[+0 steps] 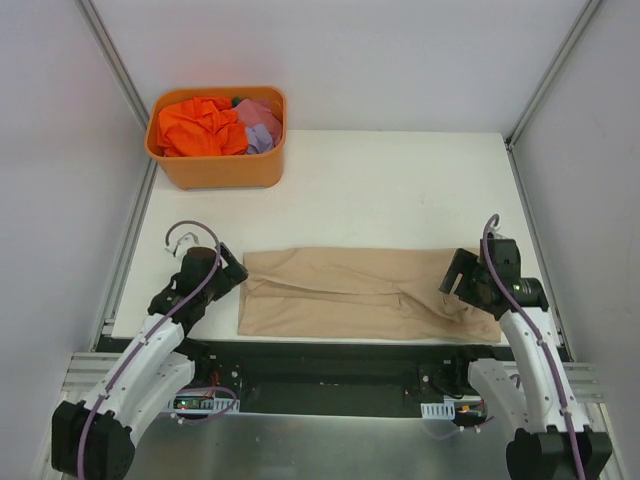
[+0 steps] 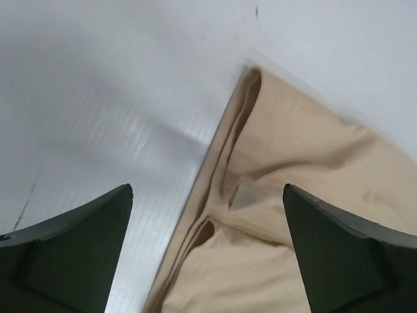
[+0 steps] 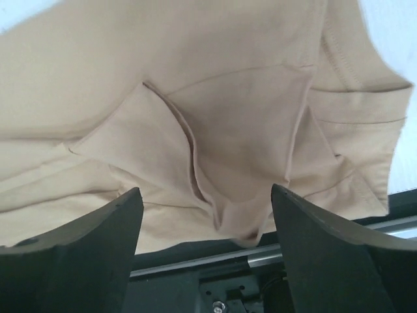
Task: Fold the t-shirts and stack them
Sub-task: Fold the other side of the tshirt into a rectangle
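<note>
A beige t-shirt [image 1: 360, 292] lies folded into a long strip along the near edge of the white table [image 1: 400, 190]. The left gripper [image 1: 232, 272] and right gripper [image 1: 455, 280] hover at opposite ends, jaws wide, holding nothing. An orange t-shirt [image 1: 195, 125] and a lilac t-shirt [image 1: 262, 125] fill the orange tub [image 1: 220, 175], well apart at the far left.

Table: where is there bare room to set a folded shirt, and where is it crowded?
Bare table runs from the tub to the right edge, down to the beige shirt. A smaller patch lies between tub and left pincer. Crowded: the near edge, with shirt and right pincer.
</note>
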`<state>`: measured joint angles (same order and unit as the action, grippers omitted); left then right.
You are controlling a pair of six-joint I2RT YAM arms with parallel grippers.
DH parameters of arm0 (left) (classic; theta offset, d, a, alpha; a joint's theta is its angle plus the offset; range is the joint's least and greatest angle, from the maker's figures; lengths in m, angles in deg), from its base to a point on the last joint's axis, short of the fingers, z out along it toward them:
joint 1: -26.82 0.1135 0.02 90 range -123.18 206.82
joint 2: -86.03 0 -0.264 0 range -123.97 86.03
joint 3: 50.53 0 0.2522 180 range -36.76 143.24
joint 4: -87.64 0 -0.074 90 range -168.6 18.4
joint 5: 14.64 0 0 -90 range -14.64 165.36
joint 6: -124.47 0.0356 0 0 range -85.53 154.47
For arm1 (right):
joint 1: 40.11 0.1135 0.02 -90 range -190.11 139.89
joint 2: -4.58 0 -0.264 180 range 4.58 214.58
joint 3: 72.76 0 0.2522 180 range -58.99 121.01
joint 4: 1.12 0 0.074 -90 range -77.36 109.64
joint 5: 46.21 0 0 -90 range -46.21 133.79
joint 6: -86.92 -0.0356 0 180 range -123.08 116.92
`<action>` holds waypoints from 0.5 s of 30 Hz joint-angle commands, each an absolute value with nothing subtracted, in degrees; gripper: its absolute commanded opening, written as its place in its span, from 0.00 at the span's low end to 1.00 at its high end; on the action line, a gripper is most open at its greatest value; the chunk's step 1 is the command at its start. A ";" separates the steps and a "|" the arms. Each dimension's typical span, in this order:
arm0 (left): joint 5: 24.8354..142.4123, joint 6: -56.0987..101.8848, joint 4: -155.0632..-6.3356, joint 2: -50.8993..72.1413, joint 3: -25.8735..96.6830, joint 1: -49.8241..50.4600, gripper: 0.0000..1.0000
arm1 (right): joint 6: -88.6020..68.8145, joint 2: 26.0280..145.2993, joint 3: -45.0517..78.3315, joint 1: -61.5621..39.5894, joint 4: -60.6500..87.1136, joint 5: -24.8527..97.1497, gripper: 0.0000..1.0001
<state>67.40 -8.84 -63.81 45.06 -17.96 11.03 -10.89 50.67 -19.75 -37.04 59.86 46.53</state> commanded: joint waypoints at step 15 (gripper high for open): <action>88.72 -6.92 -60.40 24.17 3.41 10.03 0.99 | -6.42 55.98 -16.28 -37.48 49.64 28.48 0.96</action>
<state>74.67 -10.74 -59.26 30.39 1.82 10.98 -9.95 51.17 -18.37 -37.24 51.73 33.20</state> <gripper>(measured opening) 0.990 0.961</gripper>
